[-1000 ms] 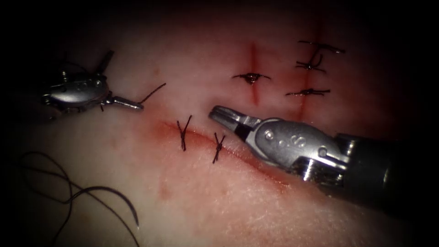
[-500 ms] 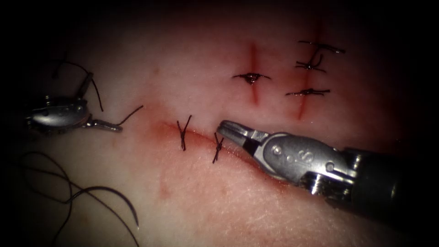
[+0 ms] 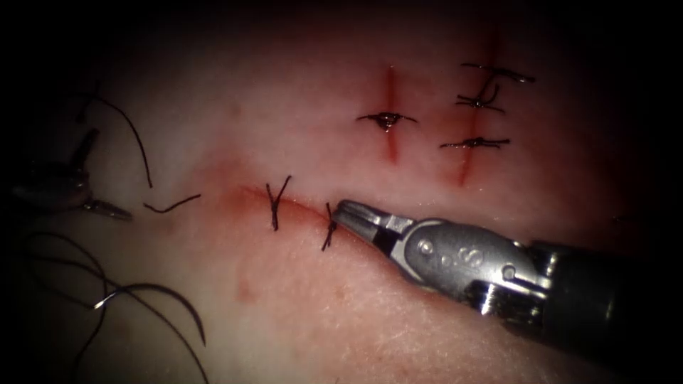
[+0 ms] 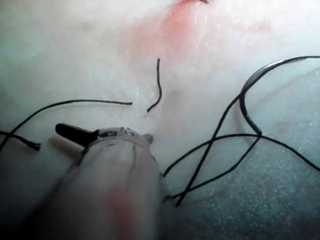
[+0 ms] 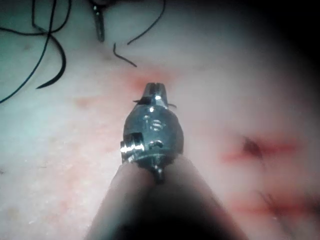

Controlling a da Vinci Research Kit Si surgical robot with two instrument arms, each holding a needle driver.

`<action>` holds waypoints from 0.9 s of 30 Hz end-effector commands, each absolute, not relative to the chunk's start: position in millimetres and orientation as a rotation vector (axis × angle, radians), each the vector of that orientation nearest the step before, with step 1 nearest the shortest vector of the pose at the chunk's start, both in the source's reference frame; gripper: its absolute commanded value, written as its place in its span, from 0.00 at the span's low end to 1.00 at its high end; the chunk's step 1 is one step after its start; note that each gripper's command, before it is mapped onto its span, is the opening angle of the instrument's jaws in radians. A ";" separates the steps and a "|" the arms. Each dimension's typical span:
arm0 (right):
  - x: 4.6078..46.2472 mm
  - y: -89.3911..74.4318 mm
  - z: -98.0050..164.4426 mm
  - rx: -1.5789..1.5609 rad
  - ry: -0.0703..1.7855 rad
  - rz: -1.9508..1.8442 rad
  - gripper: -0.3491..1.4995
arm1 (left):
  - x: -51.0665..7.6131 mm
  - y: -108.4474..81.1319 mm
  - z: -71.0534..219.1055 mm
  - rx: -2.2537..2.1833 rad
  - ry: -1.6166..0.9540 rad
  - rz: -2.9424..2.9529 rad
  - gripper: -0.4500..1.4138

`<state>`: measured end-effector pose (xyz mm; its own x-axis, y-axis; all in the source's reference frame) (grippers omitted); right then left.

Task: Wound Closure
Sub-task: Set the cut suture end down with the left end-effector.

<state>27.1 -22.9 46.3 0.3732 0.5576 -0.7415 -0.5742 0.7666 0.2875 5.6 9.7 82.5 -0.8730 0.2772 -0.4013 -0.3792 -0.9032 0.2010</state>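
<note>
The curved needle [image 3: 186, 307] lies free on the tissue [image 3: 370, 320], well left of the cut [image 3: 299, 206], not in it. It looks thin, stiff and slippery; its mid-curve seems the best hold. Loose thread [image 3: 57, 270] tangles around it. The left end effector [image 3: 107, 209] looks open and empty, beside a cut thread end [image 3: 171, 206]. The right end effector [image 3: 350, 212] is closed on nothing, touching a stitch [image 3: 329, 226].

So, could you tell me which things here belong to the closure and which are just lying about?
In the job: cut with two stitches; needle, lying free on the tissue left of the cut; its thread; right tool, shut, empty; left tool, empty.
Lying about: cut end of thread; two other stitched cuts farther back.
</note>
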 end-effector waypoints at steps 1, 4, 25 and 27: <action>28.1 -22.7 46.6 -0.019 0.944 0.722 0.00 | 5.8 9.4 83.2 -0.525 0.384 2.733 0.87; 28.2 -22.9 46.7 -0.017 0.940 0.719 0.00 | 7.6 9.4 83.2 -0.524 0.384 2.743 0.87; 26.9 -24.4 47.0 -0.023 0.929 0.703 0.00 | -9.9 8.1 68.1 -1.024 0.055 2.545 0.61; 26.7 -24.5 47.1 -0.024 0.926 0.701 0.00 | -11.0 7.8 66.8 -1.023 0.069 2.592 0.61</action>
<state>25.7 -24.8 46.7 0.4001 0.5447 -0.7370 -0.5639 0.7803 0.2705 -11.2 7.6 65.5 -0.7011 0.2736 -0.6584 -0.3024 -0.9504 -0.0730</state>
